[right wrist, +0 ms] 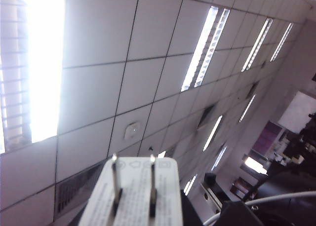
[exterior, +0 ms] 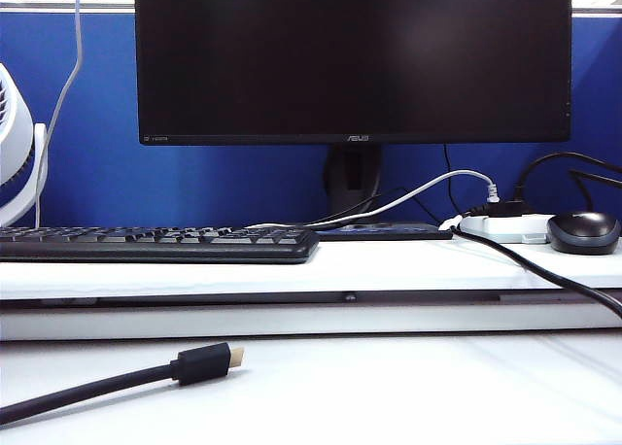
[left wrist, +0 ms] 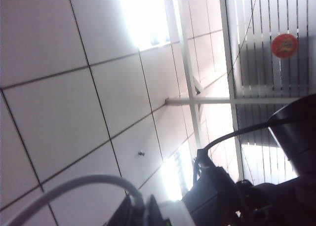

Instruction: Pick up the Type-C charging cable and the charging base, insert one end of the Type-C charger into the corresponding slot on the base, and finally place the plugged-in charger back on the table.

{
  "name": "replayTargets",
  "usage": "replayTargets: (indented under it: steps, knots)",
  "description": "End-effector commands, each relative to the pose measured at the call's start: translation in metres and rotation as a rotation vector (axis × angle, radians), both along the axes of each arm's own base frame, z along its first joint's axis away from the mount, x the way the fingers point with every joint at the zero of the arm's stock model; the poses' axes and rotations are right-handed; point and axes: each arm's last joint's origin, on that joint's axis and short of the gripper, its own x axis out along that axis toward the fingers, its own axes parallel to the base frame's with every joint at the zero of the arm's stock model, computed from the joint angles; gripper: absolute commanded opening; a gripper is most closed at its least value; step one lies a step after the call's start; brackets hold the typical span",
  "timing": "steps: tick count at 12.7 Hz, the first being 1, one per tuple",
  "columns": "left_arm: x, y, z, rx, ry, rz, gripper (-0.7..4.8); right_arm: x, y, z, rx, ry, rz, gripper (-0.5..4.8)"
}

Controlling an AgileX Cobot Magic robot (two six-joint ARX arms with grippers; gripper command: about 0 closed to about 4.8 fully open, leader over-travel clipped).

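Both wrist cameras look up at the ceiling, and the exterior view shows neither gripper. My left gripper (left wrist: 142, 207) is shut on the Type-C charging cable (left wrist: 74, 184), a thin white cable that arcs down between its dark fingers (left wrist: 132, 212). Right beside those fingers is a white corner of the charging base (left wrist: 173, 217) with a bit of green on it. In the right wrist view the charging base (right wrist: 133, 172) stands prongs-up, with my right gripper (right wrist: 132, 219) shut on its sides. The cable (right wrist: 284, 196) also shows there as a white line. The table (exterior: 389, 396) lies below in the exterior view.
A thick black cable with a gold-tipped plug (exterior: 206, 361) lies on the table's front left. On the raised shelf are a keyboard (exterior: 155, 243), a power strip (exterior: 505, 228), a mouse (exterior: 583, 231) and a monitor (exterior: 350, 56). A fan (exterior: 15, 144) stands far left.
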Motion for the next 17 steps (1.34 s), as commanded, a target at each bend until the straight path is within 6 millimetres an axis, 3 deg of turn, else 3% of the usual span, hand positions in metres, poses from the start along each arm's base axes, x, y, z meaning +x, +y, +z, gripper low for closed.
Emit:
replayTargets:
  steps: [1,17]
  knots:
    - [0.001,0.000,-0.001,0.015,-0.011,-0.016,-0.06,-0.013,-0.004,0.004,-0.042,-0.020,0.056,-0.02]
    - [-0.003,-0.001,0.001,-0.012,-0.034,-0.025,-0.06,-0.023,-0.016,0.010,-0.064,-0.102,0.064,-0.02]
